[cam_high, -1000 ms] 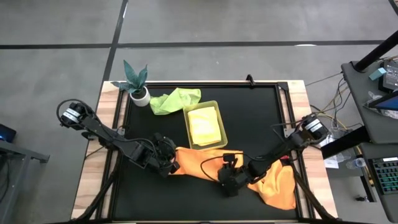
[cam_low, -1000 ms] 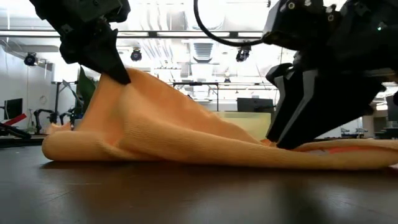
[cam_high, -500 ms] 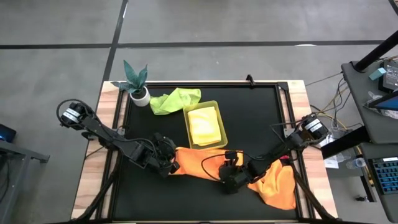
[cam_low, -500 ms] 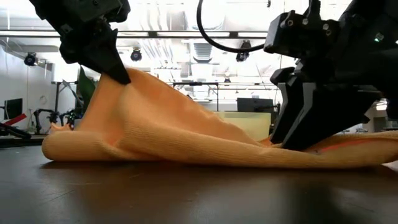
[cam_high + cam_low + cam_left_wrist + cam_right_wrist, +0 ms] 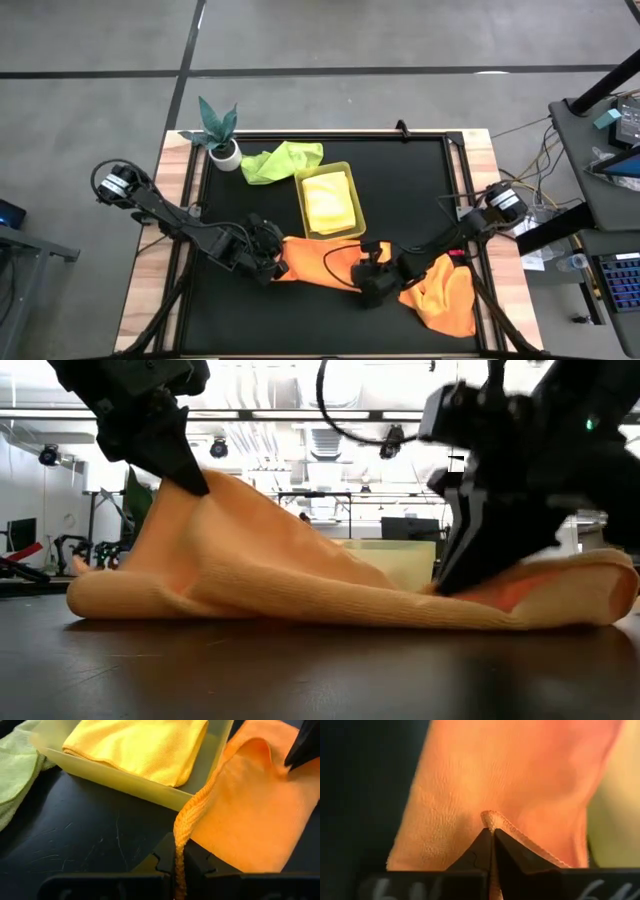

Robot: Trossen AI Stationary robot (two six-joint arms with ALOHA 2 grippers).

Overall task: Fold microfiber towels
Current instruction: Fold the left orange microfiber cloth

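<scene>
- An orange towel (image 5: 318, 260) is spread rumpled across the front of the black bench (image 5: 400, 190), just before the tray (image 5: 347, 170); its hemmed edge is pinched in the clenched fingers of the left gripper (image 5: 278, 268).
- Its other end is clamped by the right gripper (image 5: 372, 288), fingers shut on a raised fold (seen plainly in the wrist view).
- Since a second ago the right fingers have closed on the cloth — the end by them is now lifted and curled over.
- A yellow towel (image 5: 328, 200) lies in the tray; a green towel (image 5: 278, 160) is bunched beside a potted plant (image 5: 220, 135).
- The rest of the orange towel (image 5: 448, 300) is heaped at the front right; ceiling lights are seen beyond.
</scene>
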